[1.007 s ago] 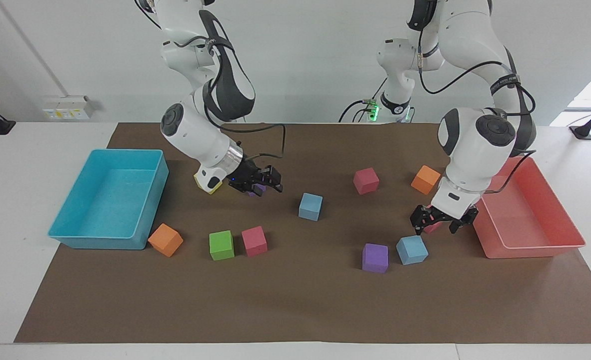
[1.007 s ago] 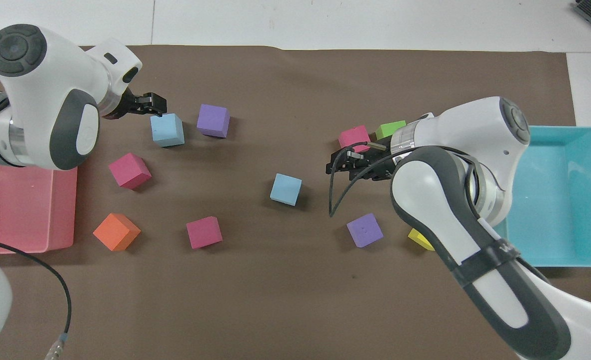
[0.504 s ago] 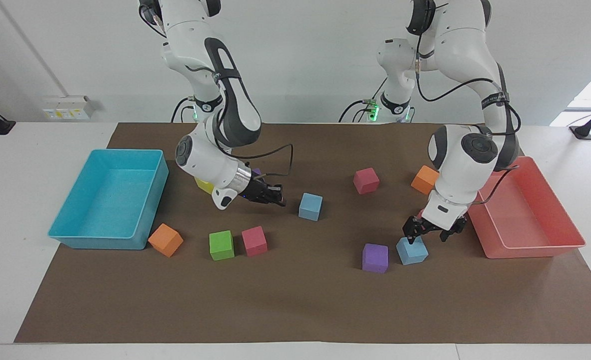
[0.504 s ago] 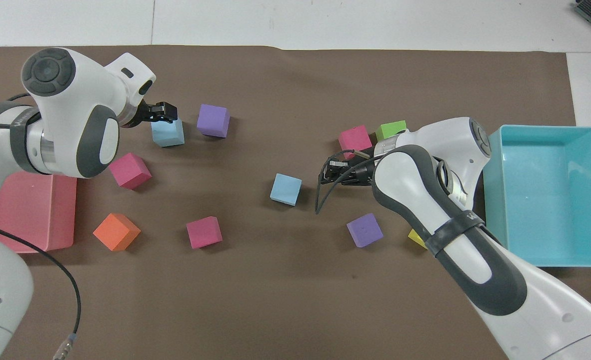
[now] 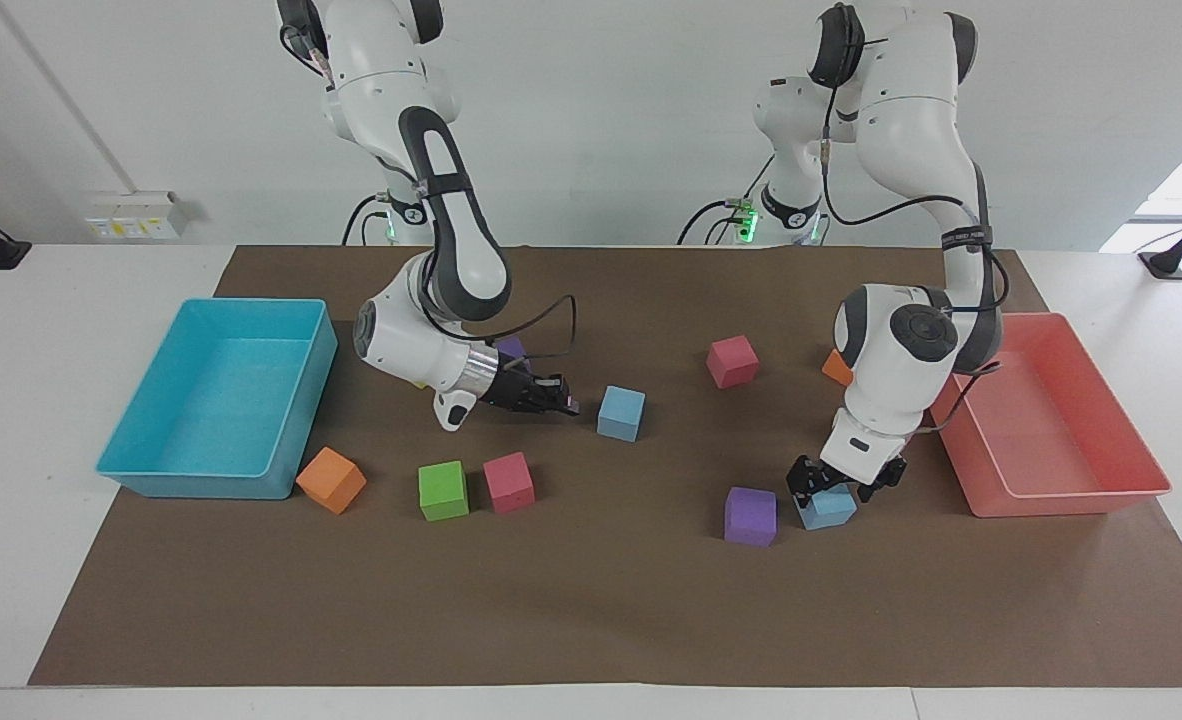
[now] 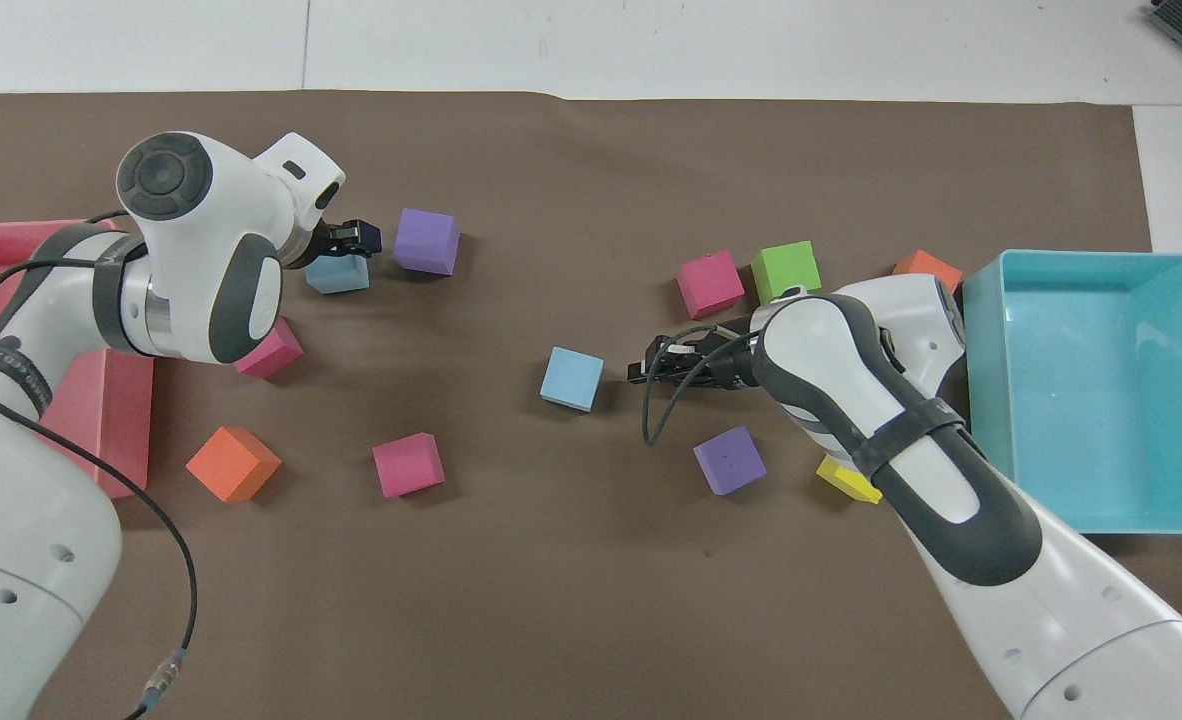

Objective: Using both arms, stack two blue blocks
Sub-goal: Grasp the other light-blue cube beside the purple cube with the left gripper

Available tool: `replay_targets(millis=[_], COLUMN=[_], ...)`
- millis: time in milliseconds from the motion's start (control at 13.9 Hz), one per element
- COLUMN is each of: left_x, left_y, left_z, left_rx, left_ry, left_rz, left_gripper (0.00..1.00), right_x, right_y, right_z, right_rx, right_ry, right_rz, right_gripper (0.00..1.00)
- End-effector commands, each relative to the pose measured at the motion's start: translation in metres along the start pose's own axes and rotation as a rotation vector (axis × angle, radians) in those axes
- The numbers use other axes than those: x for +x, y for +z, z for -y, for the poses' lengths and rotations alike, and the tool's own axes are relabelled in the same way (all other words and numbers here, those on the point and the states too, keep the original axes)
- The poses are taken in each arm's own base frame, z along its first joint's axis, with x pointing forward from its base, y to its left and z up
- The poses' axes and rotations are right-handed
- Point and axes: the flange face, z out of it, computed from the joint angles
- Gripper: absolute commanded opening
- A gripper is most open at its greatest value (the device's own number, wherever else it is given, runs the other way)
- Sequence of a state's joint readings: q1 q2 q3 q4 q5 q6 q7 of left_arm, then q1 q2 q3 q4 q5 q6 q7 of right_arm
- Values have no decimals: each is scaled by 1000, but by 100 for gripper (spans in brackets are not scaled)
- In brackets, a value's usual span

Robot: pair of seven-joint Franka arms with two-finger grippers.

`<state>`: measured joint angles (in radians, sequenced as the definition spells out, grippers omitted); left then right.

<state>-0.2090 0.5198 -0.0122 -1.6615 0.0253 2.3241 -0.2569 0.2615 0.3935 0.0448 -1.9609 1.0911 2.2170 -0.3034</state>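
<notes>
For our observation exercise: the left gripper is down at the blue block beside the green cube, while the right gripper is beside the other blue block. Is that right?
Not quite. In the facing view the left gripper is down at the blue block beside the purple cube, not a green one. The right gripper is indeed beside the other blue block.

The blue block (image 5: 830, 506) under the left gripper (image 5: 837, 481) looks like matt foam with a slightly grainy face, same as the blue block (image 5: 621, 413) just beside the right gripper (image 5: 557, 403). Both arms are glossy white plastic with black bands, and the right one has a shiny metal ring at the wrist. It's all sitting on a flat brown sheet (image 5: 591, 600), paper by the look of it.
</notes>
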Motion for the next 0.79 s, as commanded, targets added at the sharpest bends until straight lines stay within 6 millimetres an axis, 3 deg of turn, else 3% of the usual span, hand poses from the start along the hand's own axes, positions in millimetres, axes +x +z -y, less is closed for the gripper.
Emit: replay_targets(millis=[0, 216, 432, 576, 647, 719], left_x=[-6, -7, -9, -11, -12, -12], left_y=[14, 15, 16, 18, 20, 20], left_z=[-4, -3, -2, 0, 2, 3], left_rx=[26, 31, 33, 36, 39, 41], left_ry=[0, -24, -27, -55, -62, -62], left_rz=[4, 15, 24, 32, 36, 36], left_gripper=[100, 100, 99, 75, 58, 49], right_x=[-2, -7, -4, -5, -5, -5], right_y=[-1, 6, 0, 1, 2, 2], right_z=[-5, -11, -15, -14, -13, -13], right_rx=[33, 49, 63, 61, 60, 60], right_ry=[2, 16, 25, 22, 21, 21], right_rz=[-9, -2, 3, 4, 3, 3], right_gripper=[0, 0, 0, 0, 0, 0])
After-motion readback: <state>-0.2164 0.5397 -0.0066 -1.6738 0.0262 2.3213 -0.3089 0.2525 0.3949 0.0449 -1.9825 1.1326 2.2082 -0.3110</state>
